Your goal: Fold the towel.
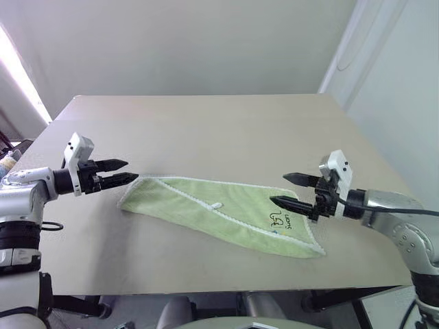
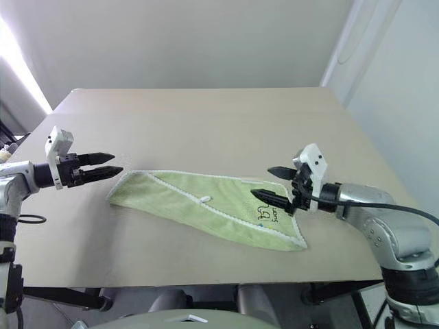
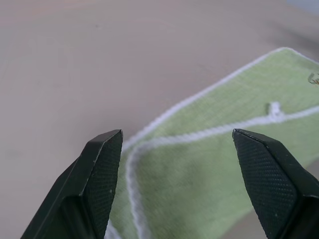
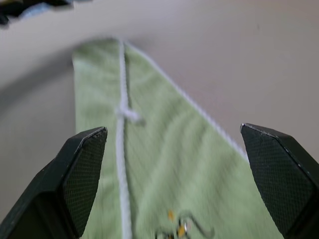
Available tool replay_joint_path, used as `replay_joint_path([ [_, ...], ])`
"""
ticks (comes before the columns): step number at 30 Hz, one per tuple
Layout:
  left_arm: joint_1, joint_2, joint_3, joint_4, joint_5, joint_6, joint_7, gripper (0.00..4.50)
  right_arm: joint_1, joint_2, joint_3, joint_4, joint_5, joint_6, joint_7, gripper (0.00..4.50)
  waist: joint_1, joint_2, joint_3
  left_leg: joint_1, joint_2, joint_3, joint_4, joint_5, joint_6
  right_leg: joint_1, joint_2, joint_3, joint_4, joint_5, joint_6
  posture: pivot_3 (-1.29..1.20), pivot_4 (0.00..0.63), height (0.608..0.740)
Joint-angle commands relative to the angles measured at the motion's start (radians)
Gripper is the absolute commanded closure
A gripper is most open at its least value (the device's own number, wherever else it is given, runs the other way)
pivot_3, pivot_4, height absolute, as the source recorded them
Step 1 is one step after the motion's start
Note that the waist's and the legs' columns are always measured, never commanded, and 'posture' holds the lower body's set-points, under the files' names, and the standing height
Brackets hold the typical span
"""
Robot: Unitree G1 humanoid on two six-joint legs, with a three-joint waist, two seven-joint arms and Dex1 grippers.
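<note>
I see the towel (image 1: 226,212), light green with white stitched edging, folded into a long tapering strip on the worktop (image 1: 206,123) toward its near edge. A small white loop tag (image 1: 216,205) sits mid-strip. The left gripper (image 1: 122,172) hovers spread at its left end; the right gripper (image 1: 291,190) hangs spread over the right end. The dark logo (image 1: 280,221) is too small to read.

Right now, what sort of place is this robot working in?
Probably an indoor test room or lab, not a home. A plain beige table holds just one green towel, bare pale walls stand behind it, and the two grippers, left and right, hover open at the towel's ends.
</note>
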Motion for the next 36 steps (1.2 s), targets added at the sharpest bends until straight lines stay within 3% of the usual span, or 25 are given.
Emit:
replay_joint_path([
  [1, -0.098, -0.032, -0.039, 0.119, 0.051, -0.055, 0.014, 0.79, 0.028, -0.034, -0.026, -0.055, 0.007, 0.015, 0.003, 0.03, 0.0, 0.0, 0.0, 0.0, 0.0, 0.0, 0.0, 0.0, 0.0, 0.0, 0.0, 0.0, 0.0, 0.0, 0.0, 0.0, 0.0, 0.712],
  [8, -0.283, -0.107, -0.142, 0.418, 0.203, -0.126, 0.088, 0.79, 0.066, -0.092, -0.034, -0.053, 0.002, 0.059, -0.001, 0.03, -0.003, -0.001, 0.0, 0.0, 0.0, 0.0, 0.0, 0.0, 0.0, 0.0, 0.001, 0.0, 0.0, 0.0, 0.0, 0.0, 0.0, 0.712],
  [13, -0.342, -0.131, -0.168, 0.513, 0.242, -0.123, 0.055, 0.79, 0.042, -0.084, -0.047, -0.052, 0.01, 0.073, -0.019, 0.03, -0.002, -0.001, 0.0, -0.001, 0.0, 0.0, 0.0, 0.0, 0.0, 0.0, 0.001, 0.0, 0.0, 0.0, 0.0, 0.0, 0.0, 0.712],
  [30, -0.332, -0.171, -0.247, 0.578, 0.379, -0.294, -0.002, 0.79, 0.102, -0.05, -0.048, -0.065, -0.029, 0.016, -0.057, 0.03, 0.0, -0.001, 0.0, -0.001, 0.0, 0.0, 0.0, 0.0, 0.0, 0.0, 0.0, 0.0, 0.0, 0.0, 0.0, 0.0, 0.0, 0.712],
  [33, -0.329, -0.172, -0.231, 0.578, 0.366, -0.312, -0.025, 1.35, 0.111, -0.054, -0.046, -0.066, -0.039, 0.006, -0.054, 0.0, -0.001, -0.001, 0.0, -0.001, 0.0, 0.0, 0.0, 0.0, 0.0, 0.0, 0.0, 0.0, 0.0, 0.0, 0.0, 0.0, 0.0, 0.712],
  [36, -0.325, -0.161, -0.229, 0.571, 0.366, -0.325, -0.04, 2.36, 0.116, -0.054, -0.047, -0.069, -0.042, 0.002, -0.054, 0.0, -0.001, -0.001, 0.0, -0.001, 0.0, 0.0, 0.0, 0.0, 0.0, 0.0, 0.0, 0.0, -0.001, 0.0, 0.0, 0.0, 0.0, 0.712],
])
